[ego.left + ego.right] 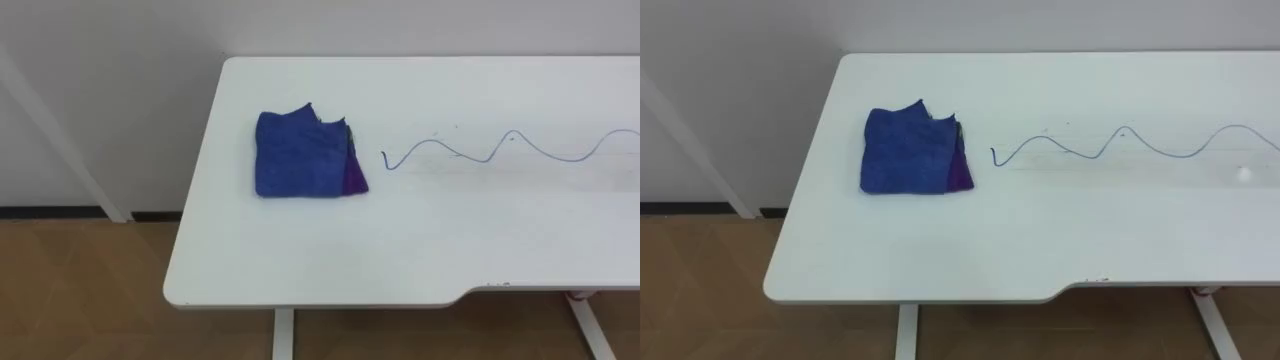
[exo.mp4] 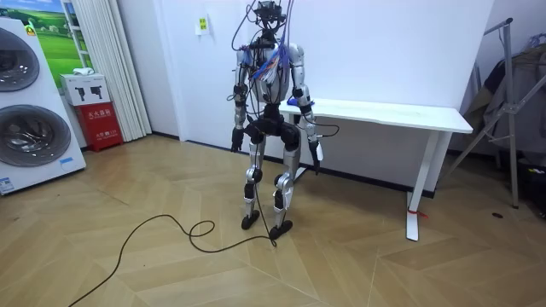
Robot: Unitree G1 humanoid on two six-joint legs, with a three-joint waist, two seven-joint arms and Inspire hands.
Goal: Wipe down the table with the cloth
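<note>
Folded cloth waits on the table, not yet taken up.

The blue cloth (image 1: 305, 158), with a purple layer showing at its right edge, lies flat on the white table (image 1: 420, 250) near its left end, just beside the start of a wavy blue pen line (image 1: 500, 150). In the room view the robot stands at that end, and its left hand (image 2: 235, 147) and right hand (image 2: 318, 159) hang low and hold nothing; both are fully open. The cloth looks soft, light and limp, so it will probably unfold if lifted by a corner. Pressing flat on its middle seems the safer hold.
</note>
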